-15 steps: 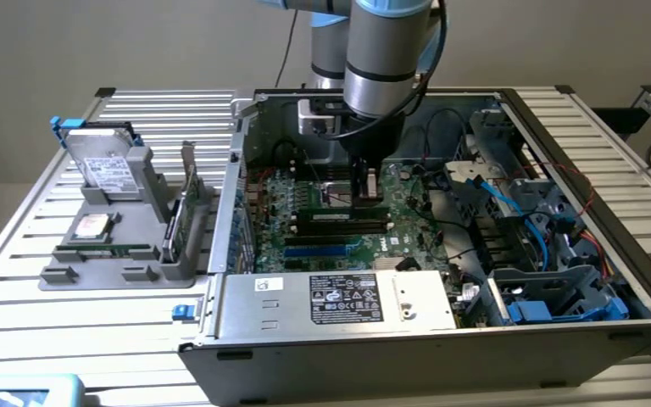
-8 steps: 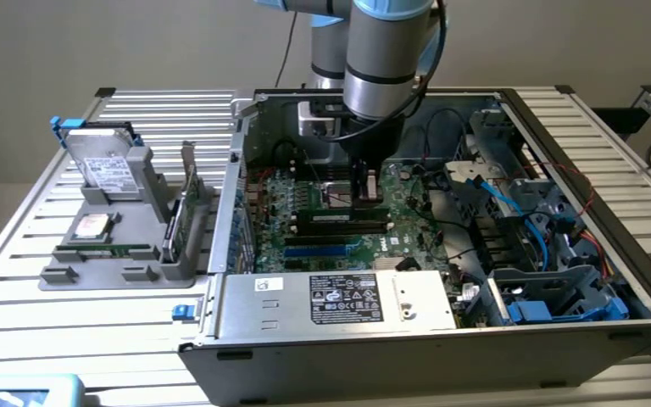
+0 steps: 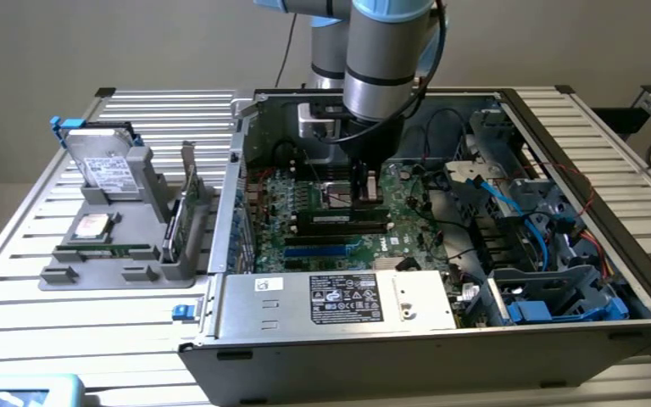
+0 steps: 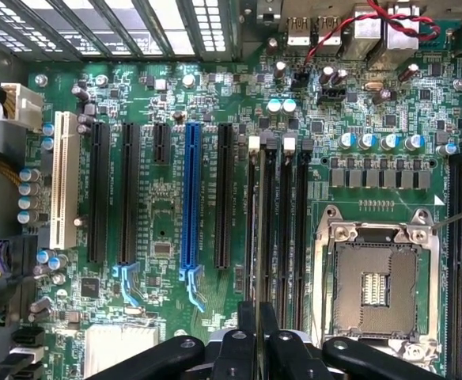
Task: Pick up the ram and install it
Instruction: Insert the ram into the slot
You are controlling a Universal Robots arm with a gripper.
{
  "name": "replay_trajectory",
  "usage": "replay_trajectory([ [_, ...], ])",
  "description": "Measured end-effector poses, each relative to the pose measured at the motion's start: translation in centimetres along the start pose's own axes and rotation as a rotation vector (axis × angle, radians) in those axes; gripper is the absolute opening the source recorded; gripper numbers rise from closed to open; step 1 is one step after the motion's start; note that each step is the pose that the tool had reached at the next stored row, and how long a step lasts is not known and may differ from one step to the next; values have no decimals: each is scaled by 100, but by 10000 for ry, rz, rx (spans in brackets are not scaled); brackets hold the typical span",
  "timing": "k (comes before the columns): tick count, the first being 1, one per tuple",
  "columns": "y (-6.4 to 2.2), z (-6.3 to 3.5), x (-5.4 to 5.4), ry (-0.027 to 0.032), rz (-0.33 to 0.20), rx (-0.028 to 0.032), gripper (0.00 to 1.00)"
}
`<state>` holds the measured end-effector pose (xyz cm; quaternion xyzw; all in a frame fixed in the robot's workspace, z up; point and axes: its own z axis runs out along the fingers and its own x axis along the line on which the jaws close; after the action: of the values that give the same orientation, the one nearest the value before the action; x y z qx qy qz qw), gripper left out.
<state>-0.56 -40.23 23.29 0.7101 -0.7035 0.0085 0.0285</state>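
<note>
An open computer case (image 3: 552,335) lies on its side on a slatted metal bench (image 3: 31,292). A grey and blue robot arm (image 3: 382,51) reaches down into the case from the far side. Its end effector (image 3: 362,197) (image 4: 256,313) sits low over the green motherboard (image 3: 303,199) (image 4: 160,214).

The black fingers (image 4: 235,348) are drawn narrow and pinch the ram (image 3: 337,219) (image 4: 255,269) by its thin upper edge. The ram stands on edge, a long dark stick with a pale label. In the wrist view it lines up with one of the black memory slots (image 4: 286,214), between a blue expansion slot (image 4: 190,198) and the bare CPU socket (image 4: 373,285). Whether it is fully seated cannot be told.

On the exterior view's left, well apart from the case, a grey holder (image 3: 88,275) carries a silver hard drive (image 3: 105,165) and an upright green card (image 3: 190,197). A silver box with a label (image 3: 337,301) fills the near side of the case.
</note>
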Motion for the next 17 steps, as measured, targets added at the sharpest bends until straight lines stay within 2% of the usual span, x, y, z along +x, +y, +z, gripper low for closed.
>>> replay_trajectory([
  [17, 3, 19, -12, 1, -29, 3, 14],
])
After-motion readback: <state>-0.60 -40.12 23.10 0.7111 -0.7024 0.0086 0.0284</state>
